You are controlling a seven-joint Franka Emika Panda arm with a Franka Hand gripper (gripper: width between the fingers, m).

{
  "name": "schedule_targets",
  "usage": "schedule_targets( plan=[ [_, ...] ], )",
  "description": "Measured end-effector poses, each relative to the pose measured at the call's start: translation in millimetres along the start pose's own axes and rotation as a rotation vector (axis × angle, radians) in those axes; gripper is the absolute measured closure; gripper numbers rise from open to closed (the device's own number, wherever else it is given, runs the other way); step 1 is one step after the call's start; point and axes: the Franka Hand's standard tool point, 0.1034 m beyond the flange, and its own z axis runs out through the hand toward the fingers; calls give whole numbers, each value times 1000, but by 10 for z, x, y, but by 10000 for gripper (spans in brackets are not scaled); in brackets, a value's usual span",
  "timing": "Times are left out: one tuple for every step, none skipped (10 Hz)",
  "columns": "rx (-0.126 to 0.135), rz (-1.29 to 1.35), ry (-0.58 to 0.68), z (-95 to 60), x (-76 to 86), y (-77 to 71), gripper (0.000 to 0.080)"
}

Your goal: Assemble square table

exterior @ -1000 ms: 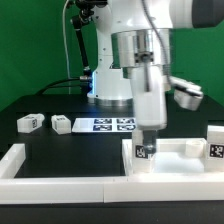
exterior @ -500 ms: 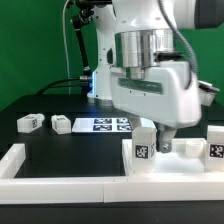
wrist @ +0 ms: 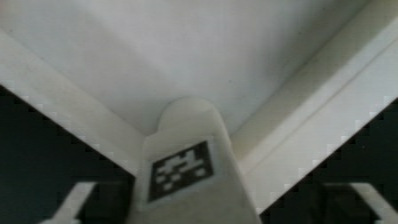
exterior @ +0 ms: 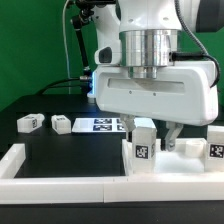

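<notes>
The white square tabletop (exterior: 186,163) lies at the exterior view's right, inside the wall bars. A white leg (exterior: 142,150) with a tag stands upright at its near left corner. My gripper (exterior: 154,141) hangs low over that corner, and one finger (exterior: 168,140) shows just right of the leg. In the wrist view the leg (wrist: 183,160) stands between the two fingers (wrist: 71,205), with dark gaps on both sides, so my gripper (wrist: 214,208) is open around it without touching. The tabletop (wrist: 196,50) fills the space behind it. Another leg (exterior: 215,141) stands at the far right.
Two loose legs (exterior: 30,122) (exterior: 62,125) lie on the black table at the exterior view's left. The marker board (exterior: 106,124) lies to the right of them by the robot's base. Low white wall bars (exterior: 50,172) run along the front and left.
The hand has turned its broad face toward the exterior camera and stayed low around the upright leg. Its jaws now stand narrower than half a second ago.
</notes>
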Motion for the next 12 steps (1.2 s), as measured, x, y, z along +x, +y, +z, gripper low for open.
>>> schedule_targets(
  plan=[
    [-5,40,-6,13,-5,29,410],
    [-6,135,-6,15,-5,31,509],
    [-6,205,-6,15,-4,31,509],
    [-6,250,-6,16,-5,30,509],
    [-3,365,-11,16,3,30,509],
    [-3,549,-39,17,36,38,509],
    [-9,687,-67,18,37,26,509],
    [-10,856,-94,23,20,-4,509],
    [-9,1020,-100,22,22,-17,509],
    [-9,1111,-96,24,33,-16,508],
    [-5,1156,-87,30,30,-14,508],
    [-8,1196,-76,29,28,-3,504]
  ],
)
